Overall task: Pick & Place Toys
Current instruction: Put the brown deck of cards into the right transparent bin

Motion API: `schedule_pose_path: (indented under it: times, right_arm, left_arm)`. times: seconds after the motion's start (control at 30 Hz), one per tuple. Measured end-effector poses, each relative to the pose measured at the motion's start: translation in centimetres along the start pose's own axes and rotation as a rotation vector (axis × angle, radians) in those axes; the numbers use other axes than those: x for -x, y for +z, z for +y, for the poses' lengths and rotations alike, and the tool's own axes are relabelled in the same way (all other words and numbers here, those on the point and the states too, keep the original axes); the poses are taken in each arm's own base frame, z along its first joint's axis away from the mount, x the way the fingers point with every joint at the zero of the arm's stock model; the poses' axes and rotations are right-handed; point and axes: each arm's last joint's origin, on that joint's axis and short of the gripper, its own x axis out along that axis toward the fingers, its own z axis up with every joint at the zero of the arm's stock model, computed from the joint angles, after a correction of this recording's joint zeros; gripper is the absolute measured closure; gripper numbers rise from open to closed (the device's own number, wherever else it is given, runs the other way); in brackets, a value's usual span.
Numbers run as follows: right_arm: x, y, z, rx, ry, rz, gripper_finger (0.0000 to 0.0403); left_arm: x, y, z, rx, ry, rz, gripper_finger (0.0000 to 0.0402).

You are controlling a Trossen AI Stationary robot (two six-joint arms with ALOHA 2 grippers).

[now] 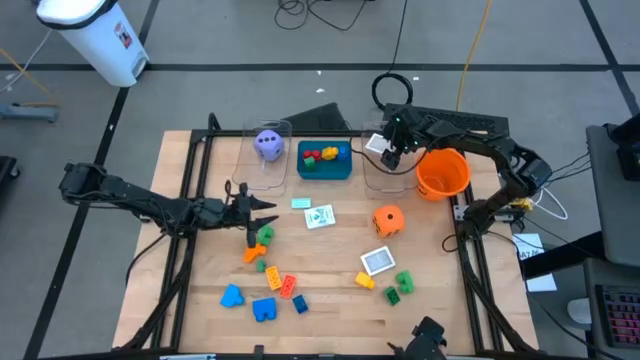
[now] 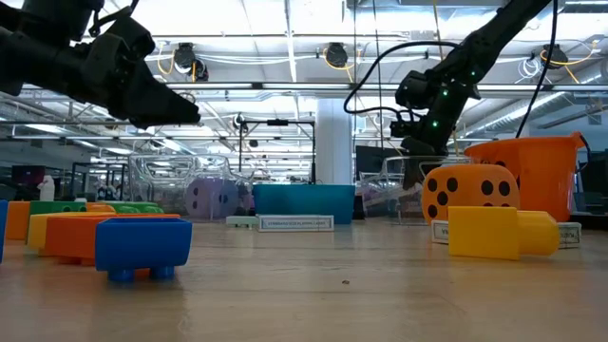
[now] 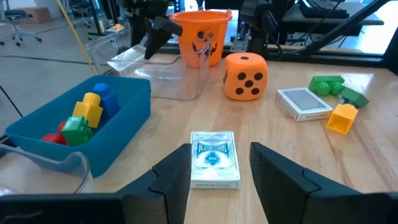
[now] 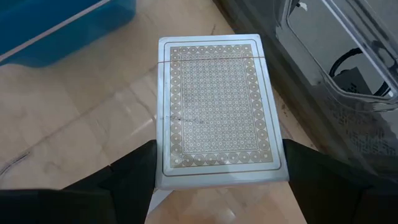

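Observation:
My right gripper (image 1: 388, 152) is shut on a white picture-card box (image 4: 214, 106) above the right clear bin (image 1: 385, 172). My left gripper (image 1: 268, 207) is open and empty above the table's left middle. In the left wrist view a blue-backed card box (image 3: 214, 158) lies flat on the table ahead of its fingers, untouched. An orange die (image 1: 388, 220), another card box (image 1: 378, 260) and several coloured bricks (image 1: 265, 290) lie on the table. A purple die (image 1: 268, 145) sits in the left clear bin. Bricks (image 1: 325, 155) lie in the teal tray. My right gripper pinches the card box between its two fingers, by its two long sides (image 4: 163, 155) near one short end. The box's patterned face shows to the wrist camera. The box is lifted clear, over the clear bin's floor.
The teal tray (image 1: 345, 172) stands between the two clear bins at the table's far side. An orange bucket (image 1: 442, 172) stands right of the right bin. Green and yellow bricks (image 1: 395, 285) lie at the near right. Bare wood shows at the table's middle.

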Motion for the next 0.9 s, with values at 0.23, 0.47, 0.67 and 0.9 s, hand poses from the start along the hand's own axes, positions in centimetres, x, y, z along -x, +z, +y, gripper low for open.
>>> schedule_pose_path:
  times: [0.23, 0.47, 0.67, 0.9]
  right_arm:
    - [0.0, 0.1, 0.4, 0.011, 0.008, -0.002, 0.0099]
    - [-0.4, -0.5, 0.5, 0.01, 0.008, 0.012, 0.0099]
    - [-0.7, -1.0, 0.6, 0.013, 0.011, 0.025, 0.0099]
    - [-0.8, -1.3, 0.6, 0.011, 0.011, 0.031, 0.0099]
  left_arm:
    - [0.0, -0.1, 0.0, 0.001, 0.001, 0.008, 0.0231]
    - [0.0, -0.1, 0.0, 0.001, 0.001, 0.011, 0.0231]
    - [0.0, -0.1, 0.0, 0.001, 0.001, 0.011, 0.0231]
    - [0.0, -0.1, 0.0, 0.0, 0.001, 0.011, 0.0231]
